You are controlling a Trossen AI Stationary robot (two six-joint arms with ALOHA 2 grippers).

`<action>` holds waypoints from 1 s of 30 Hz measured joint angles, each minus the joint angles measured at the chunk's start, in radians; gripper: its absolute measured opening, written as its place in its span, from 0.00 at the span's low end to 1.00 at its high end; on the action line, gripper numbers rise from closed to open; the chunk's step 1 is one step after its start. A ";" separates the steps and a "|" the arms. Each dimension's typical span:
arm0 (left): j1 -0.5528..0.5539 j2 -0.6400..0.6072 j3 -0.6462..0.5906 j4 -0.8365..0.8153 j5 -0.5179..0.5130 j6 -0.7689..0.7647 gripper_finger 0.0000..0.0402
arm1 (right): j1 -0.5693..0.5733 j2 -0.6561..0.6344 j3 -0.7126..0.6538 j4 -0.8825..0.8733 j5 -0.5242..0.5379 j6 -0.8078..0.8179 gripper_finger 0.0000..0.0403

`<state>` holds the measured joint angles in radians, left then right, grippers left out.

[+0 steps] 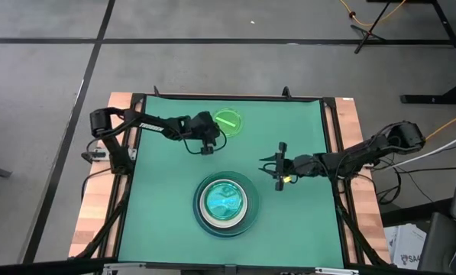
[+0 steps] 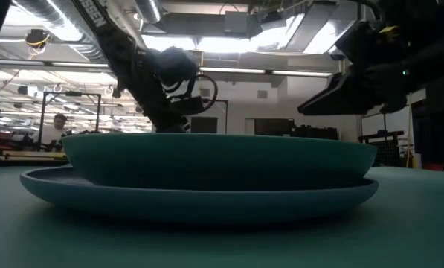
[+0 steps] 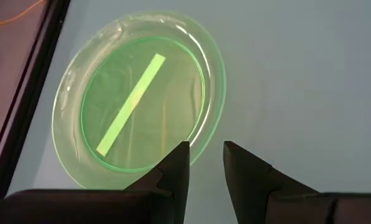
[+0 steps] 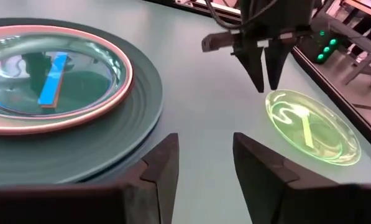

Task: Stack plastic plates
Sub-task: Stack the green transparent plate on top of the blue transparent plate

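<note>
A small translucent green plate (image 1: pixel 229 122) lies flat on the green mat near the far edge. My left gripper (image 1: pixel 209 137) hangs over that plate's rim (image 3: pixel 138 96), fingers pointing down and narrowly open; the right wrist view shows its tips (image 4: pixel 266 84) just above the plate's edge (image 4: pixel 309 124). At the mat's centre is a stack of plates (image 1: pixel 226 202), with wide dark teal plates (image 4: pixel 129 112) at the bottom and translucent small plates (image 4: pixel 54 68) on top, the uppermost with a blue strip. My right gripper (image 1: pixel 270 166) hovers open to the right of the stack (image 4: pixel 205 149).
The green mat (image 1: pixel 304 221) covers the table inside a dark frame, with wooden edges (image 1: pixel 98 221) outside it. In the low view the stack (image 2: pixel 207 175) fills the foreground and both arms hang behind it. Bare mat lies between the stack and the green plate.
</note>
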<state>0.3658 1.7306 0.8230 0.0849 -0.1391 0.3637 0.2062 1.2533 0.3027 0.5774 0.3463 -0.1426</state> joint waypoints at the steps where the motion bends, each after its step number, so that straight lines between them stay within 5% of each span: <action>1: 0.003 0.006 0.000 -0.001 0.000 0.013 0.23 | 0.000 0.000 0.000 0.002 -0.001 0.000 0.36; 12: 0.004 0.096 0.000 0.099 -0.004 0.270 0.23 | 0.002 0.000 0.000 0.005 0.000 0.005 0.36; 30: 0.048 0.141 0.001 0.159 0.032 0.274 0.21 | 0.003 0.001 0.000 0.003 0.001 0.007 0.36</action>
<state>0.4135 1.8713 0.8242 0.2443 -0.1067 0.6381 0.2089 1.2541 0.3027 0.5803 0.3469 -0.1356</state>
